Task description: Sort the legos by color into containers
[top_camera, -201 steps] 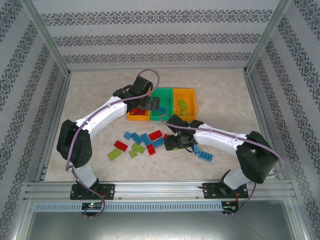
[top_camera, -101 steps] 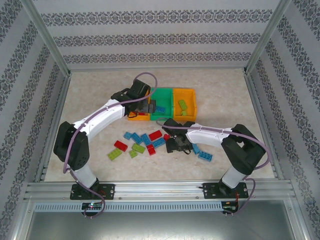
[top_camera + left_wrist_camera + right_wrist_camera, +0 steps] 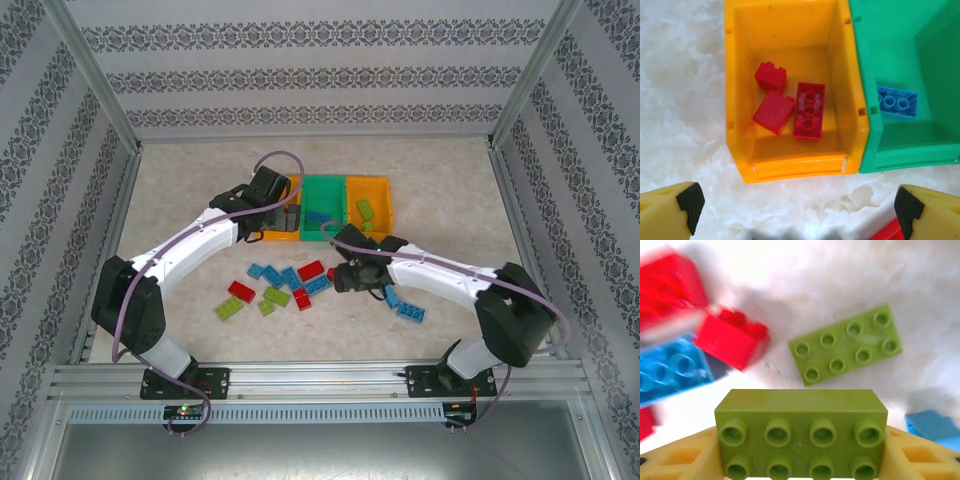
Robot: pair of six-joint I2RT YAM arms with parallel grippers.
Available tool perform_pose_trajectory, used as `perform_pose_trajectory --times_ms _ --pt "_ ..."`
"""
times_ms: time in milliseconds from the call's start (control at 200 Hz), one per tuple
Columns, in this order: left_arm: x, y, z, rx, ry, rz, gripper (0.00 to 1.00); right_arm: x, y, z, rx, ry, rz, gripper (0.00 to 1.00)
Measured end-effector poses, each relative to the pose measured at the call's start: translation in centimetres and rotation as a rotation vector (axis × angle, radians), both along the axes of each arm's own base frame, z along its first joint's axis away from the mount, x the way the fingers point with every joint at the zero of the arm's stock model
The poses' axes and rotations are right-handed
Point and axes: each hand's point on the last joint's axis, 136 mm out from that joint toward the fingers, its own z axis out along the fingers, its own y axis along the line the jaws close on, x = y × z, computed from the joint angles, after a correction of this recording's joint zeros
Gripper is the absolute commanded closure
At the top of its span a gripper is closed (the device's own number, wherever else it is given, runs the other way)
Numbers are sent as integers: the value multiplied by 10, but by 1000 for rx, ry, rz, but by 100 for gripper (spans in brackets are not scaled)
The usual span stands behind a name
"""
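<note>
Clamping a lime brick point(image 3: 801, 432), right gripper point(image 3: 801, 456) half cropped, left gripper point(image 3: 797, 202) wide, red legos point(image 3: 732, 342) blurred

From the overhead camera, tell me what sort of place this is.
Likely a robot training cell, not a home: an aluminium frame and patterned wall panels box in a tabletop, with the left arm and right arm bolted at its near edge beside legos and containers.

Lime green brick point(image 3: 801, 432) gripped between yellow jaws, second lime brick point(image 3: 846, 347) beyond, red brick point(image 3: 730, 344), blue brick point(image 3: 665, 372) at left
</note>
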Motion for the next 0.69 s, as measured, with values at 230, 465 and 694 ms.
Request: perform_pose_trajectory --times_ms 230,465,694 --pt "-26 17 -16 32 33 5 1 85 -32 46 82 -114 -153 48" --pt "-50 37 -24 47 55 57 1 145 -43 35 49 -110 -180 45" --pt "-84 60 -42 28 117 147 1 170 -49 16 26 -80 -202 40"
